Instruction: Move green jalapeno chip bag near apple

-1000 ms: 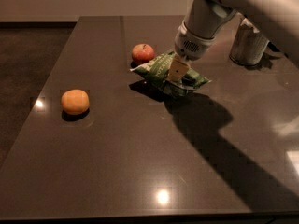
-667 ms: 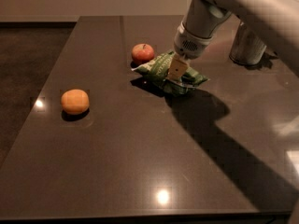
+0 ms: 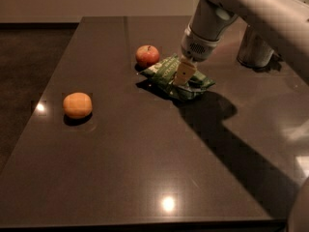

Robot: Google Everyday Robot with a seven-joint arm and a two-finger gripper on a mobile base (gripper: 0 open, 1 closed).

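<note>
Tool point(image 3: 182, 76) rests atop green jalapeno chip bag point(image 3: 163, 71).

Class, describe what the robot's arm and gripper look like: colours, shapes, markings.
The arm is smooth, off-white, with rounded shells and a cylindrical wrist bearing a dotted grille patch. The gripper, down at the green jalapeno chip bag, is pale cream-yellow and blocky.

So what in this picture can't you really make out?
- Camera view: the gripper, right over the green jalapeno chip bag, covers the bag's middle. The bag's white lettering is too small to read.
- Whether the bag touches the apple: dark shadow fills the spot between them.
- The grey object at the back right: partly hidden by the arm, so it cannot be identified.
- The arm itself: cut off by the top and right edges.
</note>
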